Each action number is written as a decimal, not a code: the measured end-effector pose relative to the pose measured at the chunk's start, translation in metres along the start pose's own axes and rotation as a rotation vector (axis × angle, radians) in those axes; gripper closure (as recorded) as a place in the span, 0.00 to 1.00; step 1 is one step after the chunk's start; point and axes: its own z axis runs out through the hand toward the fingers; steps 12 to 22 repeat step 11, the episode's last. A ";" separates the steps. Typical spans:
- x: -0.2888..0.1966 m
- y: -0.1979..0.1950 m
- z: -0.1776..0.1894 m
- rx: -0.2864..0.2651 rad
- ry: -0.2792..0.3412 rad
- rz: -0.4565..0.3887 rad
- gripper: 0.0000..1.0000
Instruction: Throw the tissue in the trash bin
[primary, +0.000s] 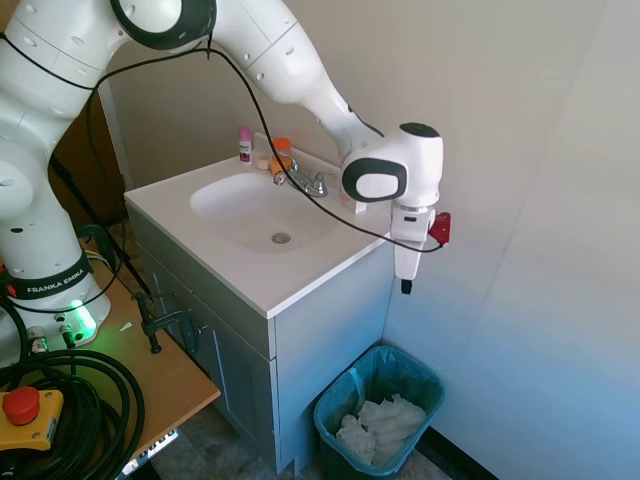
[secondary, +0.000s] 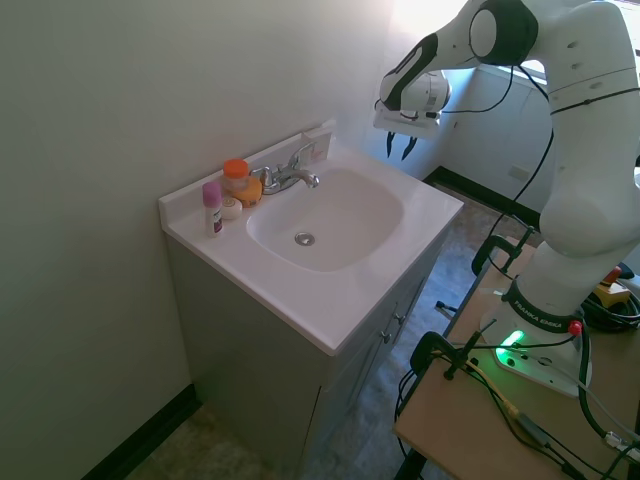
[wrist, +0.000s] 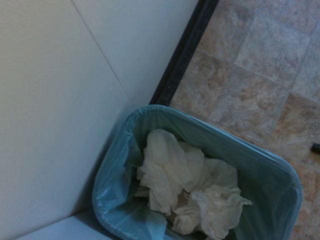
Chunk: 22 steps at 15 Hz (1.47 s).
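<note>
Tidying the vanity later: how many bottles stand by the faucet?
2: a pink-capped bottle at the back corner, and an orange-capped bottle beside the faucet. Others may be hidden.

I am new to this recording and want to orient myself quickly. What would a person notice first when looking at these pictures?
First the big white arm reaching over the white vanity, its gripper hanging past the counter's end, nothing visible in it. Directly below it, on the floor in the corner between vanity and wall, stands the teal trash bin holding crumpled white paper. Small bottles cluster by the faucet.
</note>
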 end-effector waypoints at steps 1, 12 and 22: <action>0.000 0.000 -0.022 0.023 -0.006 -0.015 0.00; -0.180 0.089 -0.182 0.181 -0.091 -0.472 0.00; -0.180 0.089 -0.182 0.181 -0.091 -0.472 0.00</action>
